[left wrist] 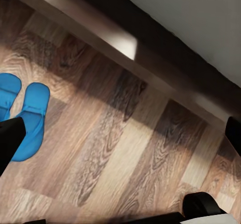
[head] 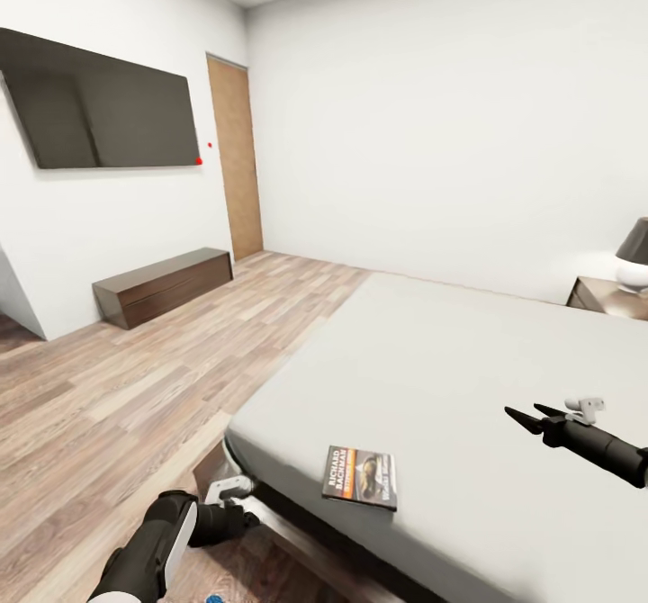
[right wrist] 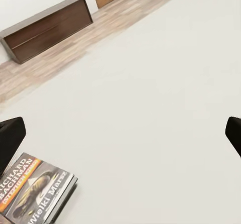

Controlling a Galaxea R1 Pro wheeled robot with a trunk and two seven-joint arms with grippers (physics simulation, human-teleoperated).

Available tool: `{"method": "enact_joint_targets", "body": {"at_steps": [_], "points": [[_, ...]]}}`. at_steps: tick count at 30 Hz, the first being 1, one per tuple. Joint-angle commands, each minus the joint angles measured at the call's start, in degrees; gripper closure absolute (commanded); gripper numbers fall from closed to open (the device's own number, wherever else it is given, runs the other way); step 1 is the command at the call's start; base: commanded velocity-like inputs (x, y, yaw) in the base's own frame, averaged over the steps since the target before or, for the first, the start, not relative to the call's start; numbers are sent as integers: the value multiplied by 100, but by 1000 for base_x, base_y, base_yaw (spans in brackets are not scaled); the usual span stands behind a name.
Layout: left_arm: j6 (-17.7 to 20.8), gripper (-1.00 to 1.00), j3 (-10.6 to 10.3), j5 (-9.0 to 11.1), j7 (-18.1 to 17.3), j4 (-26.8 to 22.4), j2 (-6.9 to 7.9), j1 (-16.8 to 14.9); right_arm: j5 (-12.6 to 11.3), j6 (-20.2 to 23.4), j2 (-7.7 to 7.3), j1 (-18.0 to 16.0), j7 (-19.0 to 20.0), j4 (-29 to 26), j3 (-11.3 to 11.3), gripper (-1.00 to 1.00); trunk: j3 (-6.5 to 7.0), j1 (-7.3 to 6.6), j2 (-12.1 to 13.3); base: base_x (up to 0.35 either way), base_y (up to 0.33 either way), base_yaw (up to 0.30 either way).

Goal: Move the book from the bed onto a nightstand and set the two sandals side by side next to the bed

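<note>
Left gripper (head: 236, 520) low off the bed's near corner, camera aimed at the plank floor (left wrist: 125, 153); finger tips wide apart at the left wrist view's edges, nothing between them, so open and empty. Two blue sandals (left wrist: 22, 114) on the floor just off one fingertip, lying close together, beside the dark bed frame (left wrist: 150, 66); probably already where they belong, worth checking the pairing. Paperback (head: 360, 477) flat on the grey mattress (head: 450, 360) near its foot edge, between the two arms, below and off to one side of the right gripper (head: 526, 417). Right gripper hovering over the mattress, jaws spread, holding nothing, likely lining up on the book. Nightstand (head: 601, 297) with a lamp (head: 635, 256) well beyond the right gripper at the bed's head. Farther off: TV bench (head: 162, 286), wall TV (head: 99, 108), door (head: 236, 157)
</note>
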Motion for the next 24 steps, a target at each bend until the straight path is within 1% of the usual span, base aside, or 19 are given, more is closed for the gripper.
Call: {"method": "enact_joint_targets", "body": {"at_steps": [1,10,14,21,24], "points": [[21,-100,33,-62,-51,-5,-9,-6,-50,53,-2,-1,12,-1,-5,-100,-6,0,-3,0,0,271],[21,-100,34,-62,-51,-5,-9,-6,-50,53,-2,-1,12,-1,-4,-100,-6,0,-3,0,0,255],[21,-100,34,-65,-51,-5,-9,-6,-50,53,-2,-1,6,6,-2,-100,-6,0,-3,0,0,72],[21,-100,34,-64,-51,-6,-9,-6,-50,53,-2,-1,4,8,-4,-100,-6,0,-3,1,0,15],[21,-100,34,-67,-51,-6,-9,-6,-50,53,-2,-1,5,8,-5,-100,-6,0,-3,132,0,2]]}}
